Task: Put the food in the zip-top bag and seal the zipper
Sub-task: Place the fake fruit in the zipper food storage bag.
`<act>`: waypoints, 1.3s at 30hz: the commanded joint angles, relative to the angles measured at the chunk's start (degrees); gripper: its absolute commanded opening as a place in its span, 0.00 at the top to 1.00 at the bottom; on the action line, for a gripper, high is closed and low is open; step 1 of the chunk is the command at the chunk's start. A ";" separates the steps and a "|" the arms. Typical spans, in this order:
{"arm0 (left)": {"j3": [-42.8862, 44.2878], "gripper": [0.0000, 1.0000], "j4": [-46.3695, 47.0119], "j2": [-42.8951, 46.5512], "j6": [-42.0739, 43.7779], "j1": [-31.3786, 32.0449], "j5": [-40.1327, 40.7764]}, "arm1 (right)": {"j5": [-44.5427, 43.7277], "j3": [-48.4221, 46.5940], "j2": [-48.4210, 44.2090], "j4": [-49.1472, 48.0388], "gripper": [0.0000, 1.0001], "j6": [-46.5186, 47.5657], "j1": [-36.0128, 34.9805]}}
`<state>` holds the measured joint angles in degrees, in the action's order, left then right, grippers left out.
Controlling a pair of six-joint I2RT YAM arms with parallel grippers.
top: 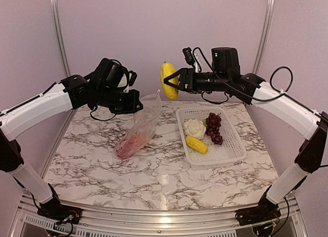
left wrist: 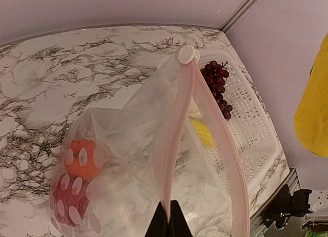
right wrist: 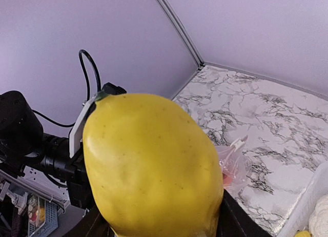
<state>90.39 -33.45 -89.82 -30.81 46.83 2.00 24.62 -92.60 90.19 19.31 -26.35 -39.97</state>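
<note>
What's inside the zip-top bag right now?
Through the clear zip-top bag, an orange piece and a red pepper sit at its bottom. Crinkled plastic blurs the rest, so anything beneath them cannot be seen.

Large yellow piece cropped at the right edge (small yellow piece blurred behind zip-top bag)

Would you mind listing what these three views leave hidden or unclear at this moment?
- Right wrist view: the held yellow piece fills the frame, hiding how the right gripper grips it and most of the zip-top bag.
- Left wrist view: the zipper and crinkled plastic mostly cover the cauliflower; the right edge cuts off the yellow piece.
- Top view: the food inside the bag is a reddish smear, too small to tell apart.
</note>
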 commanded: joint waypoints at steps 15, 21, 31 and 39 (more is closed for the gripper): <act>3.99 1.00 -1.74 0.33 1.02 -0.07 -1.27 | 5.85 3.09 7.56 -23.57 0.41 -5.70 -4.59; 4.29 1.00 -1.93 0.29 1.17 -0.16 -1.12 | 3.75 3.04 6.79 -19.93 0.24 -3.96 -4.60; 3.74 1.00 -1.97 -0.23 1.23 -0.16 -0.39 | 1.02 2.32 2.91 -13.01 0.15 0.47 -4.61; 14.72 1.00 -13.11 -0.49 8.38 -1.28 14.43 | -5.72 2.20 -3.14 -4.03 0.15 6.72 -2.83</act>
<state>96.57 -38.74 -90.39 -28.05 46.63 5.43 23.40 -88.84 90.98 9.13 -23.81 -44.03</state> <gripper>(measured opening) 0.006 0.853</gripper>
